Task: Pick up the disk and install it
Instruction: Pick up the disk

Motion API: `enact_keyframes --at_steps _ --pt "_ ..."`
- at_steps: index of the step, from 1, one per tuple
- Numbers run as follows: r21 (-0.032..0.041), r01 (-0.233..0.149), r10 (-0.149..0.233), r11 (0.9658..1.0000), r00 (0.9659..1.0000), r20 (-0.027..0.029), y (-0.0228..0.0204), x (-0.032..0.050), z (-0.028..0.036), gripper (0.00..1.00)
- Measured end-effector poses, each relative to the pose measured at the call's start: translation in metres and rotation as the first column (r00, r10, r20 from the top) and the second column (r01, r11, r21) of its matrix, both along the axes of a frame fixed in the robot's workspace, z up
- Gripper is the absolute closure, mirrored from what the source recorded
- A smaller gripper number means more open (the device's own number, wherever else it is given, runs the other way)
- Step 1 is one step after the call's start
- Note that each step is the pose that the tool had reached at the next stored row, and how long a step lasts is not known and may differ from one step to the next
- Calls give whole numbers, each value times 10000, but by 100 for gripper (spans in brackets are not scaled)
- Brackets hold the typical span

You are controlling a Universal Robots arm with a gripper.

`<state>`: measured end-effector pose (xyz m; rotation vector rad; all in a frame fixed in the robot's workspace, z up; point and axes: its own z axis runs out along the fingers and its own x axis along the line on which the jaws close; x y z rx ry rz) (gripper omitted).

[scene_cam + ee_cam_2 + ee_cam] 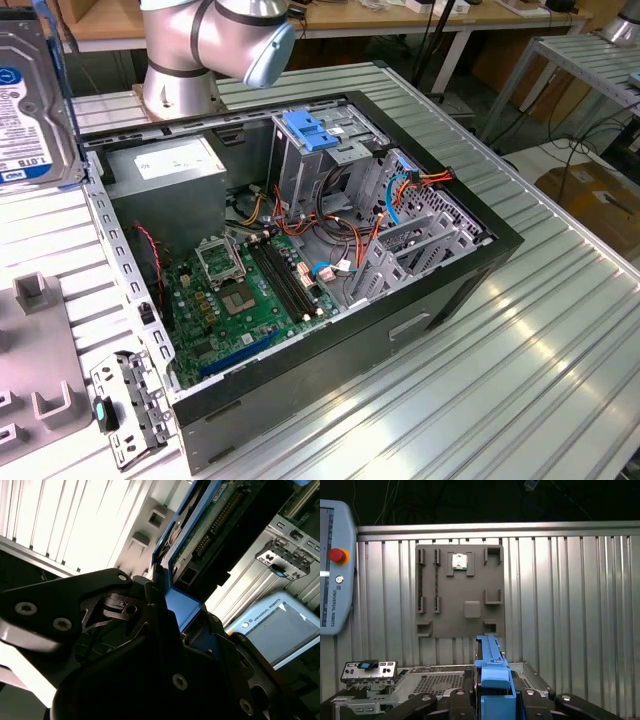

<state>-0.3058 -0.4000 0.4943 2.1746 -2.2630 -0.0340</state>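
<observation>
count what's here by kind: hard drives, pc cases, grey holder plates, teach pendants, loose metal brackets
disk: 1, clamped in the gripper
pc case: 1, open
grey holder plate: 1
teach pendant: 1
metal bracket: 1
total: 5

Blue-and-black print covers the white label on the disk [28,100] at the exterior view's ten o'clock, a white sticker marks the power supply [165,165], and lettering edges the teach pendant [335,580].
</observation>
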Motion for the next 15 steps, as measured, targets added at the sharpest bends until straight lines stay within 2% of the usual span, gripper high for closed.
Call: enact_keyframes --at_steps 3,8,15 --pt "-6 -1 1 10000 10000 -2 -3 101 0 63" --pt "-15 0 0 10000 10000 -2 -7 319 -2 63" --pt "-26 -1 1 10000 10000 -1 -11 564 -5 63"
